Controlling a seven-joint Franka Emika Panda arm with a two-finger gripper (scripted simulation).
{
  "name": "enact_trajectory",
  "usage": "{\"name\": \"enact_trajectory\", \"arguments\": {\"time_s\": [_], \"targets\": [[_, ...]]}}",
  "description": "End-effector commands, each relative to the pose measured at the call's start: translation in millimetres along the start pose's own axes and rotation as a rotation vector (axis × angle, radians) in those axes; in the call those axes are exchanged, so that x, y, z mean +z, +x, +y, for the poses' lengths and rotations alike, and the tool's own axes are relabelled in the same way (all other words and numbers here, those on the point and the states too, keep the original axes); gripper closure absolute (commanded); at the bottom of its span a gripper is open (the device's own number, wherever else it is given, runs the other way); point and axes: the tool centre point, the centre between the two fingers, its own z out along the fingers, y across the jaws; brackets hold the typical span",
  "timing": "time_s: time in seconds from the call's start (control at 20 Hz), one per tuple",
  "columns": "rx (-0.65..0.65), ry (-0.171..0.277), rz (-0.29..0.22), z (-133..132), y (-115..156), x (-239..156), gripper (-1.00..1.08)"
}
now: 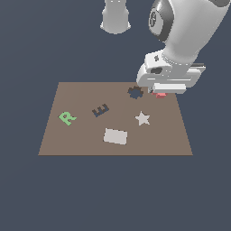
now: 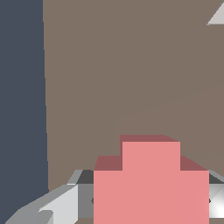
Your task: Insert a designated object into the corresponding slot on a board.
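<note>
- Board (image 1: pixel 90 135), the big brown one, is lying flat and carrying everything; I am judging the main hazard here to be the arm's own bulk, which is covering the far corner at the exterior view's right, so from that camera I am working half blind.
- Arm housing is hanging low over that corner; if I am descending carelessly, it could be pressing the piece into solid board beside the hole.
- Slot (image 1: pixel 135 93), the dark lobed cutout, is sitting just beside the claw (image 1: pixel 161 93), toward the exterior view's left; its jagged outline is what I am worrying about, since a small twist could be leaving lobes riding on the rim.
- Red piece (image 2: pixel 151 183) is filling the wrist view between the grey fingers (image 2: pixel 57 203); the claw is looking clenched on it, apparently lifted off the board.
- Only a sliver of the piece is showing in the exterior view, so I am unable to check its rotation there; a loose pinch could be letting it slip or tilt.
</note>
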Motion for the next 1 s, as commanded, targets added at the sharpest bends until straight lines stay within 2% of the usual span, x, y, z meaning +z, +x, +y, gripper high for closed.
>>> {"name": "enact_trajectory", "arguments": {"time_s": [0.0, 0.65, 0.8, 0.95], "targets": [[0.001, 0.0, 0.0, 0, 0, 1, 1.08], [0.003, 0.0, 0.0, 1, 1, -3, 1.08], [0.038, 0.0, 0.0, 10, 3, -3, 1.08], [0.116, 0.0, 0.0, 30, 6, -5, 1.08]]}}
